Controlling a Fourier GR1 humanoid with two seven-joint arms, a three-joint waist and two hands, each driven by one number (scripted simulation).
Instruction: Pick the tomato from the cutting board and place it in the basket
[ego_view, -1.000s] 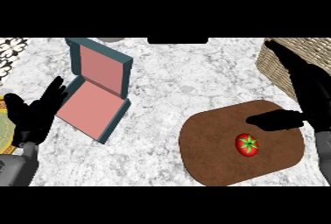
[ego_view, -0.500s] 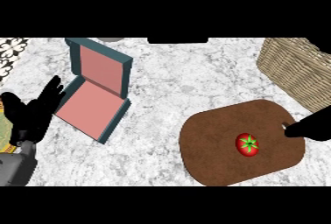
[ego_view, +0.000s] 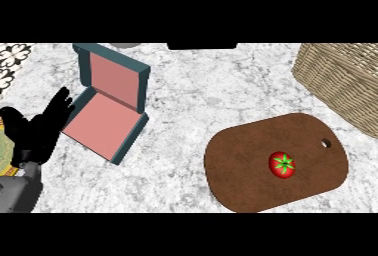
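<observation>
- Head view, nearest band of the counter (ego_view: 184, 100): your cutting board (ego_view: 244, 170) lies toward the near right corner, dark brown and rounded, with a small hole by its right rim.
- You have the tomato (ego_view: 282, 165) sitting on that board, right of the board's middle, green calyx facing up. Nothing touches it.
- Your right hand shows nowhere in this view, so you cannot tell how its fingers stand. Judgement: the pick is not yet started.
- For the step in hand, you would do well to bring the right hand in from the near right edge, come down over the tomato with fingers spread, and curl them only once they sit on both sides of it. A round fruit may roll if you nudge it from one side.
- Your left hand (ego_view: 43, 131) rests at the near left edge, fingers up and relaxed, grasping nothing. Its fingertips lie just beside the open box (ego_view: 103, 120).
- That box sits left of the middle, pink inside, teal walls, lid standing toward the far side.
- Your basket (ego_view: 343, 80) stands at the far right edge, woven, well apart from the tomato. Judgement: the carry runs from the board away and rightward, and you should lift clear of the basket's wall before lowering.
</observation>
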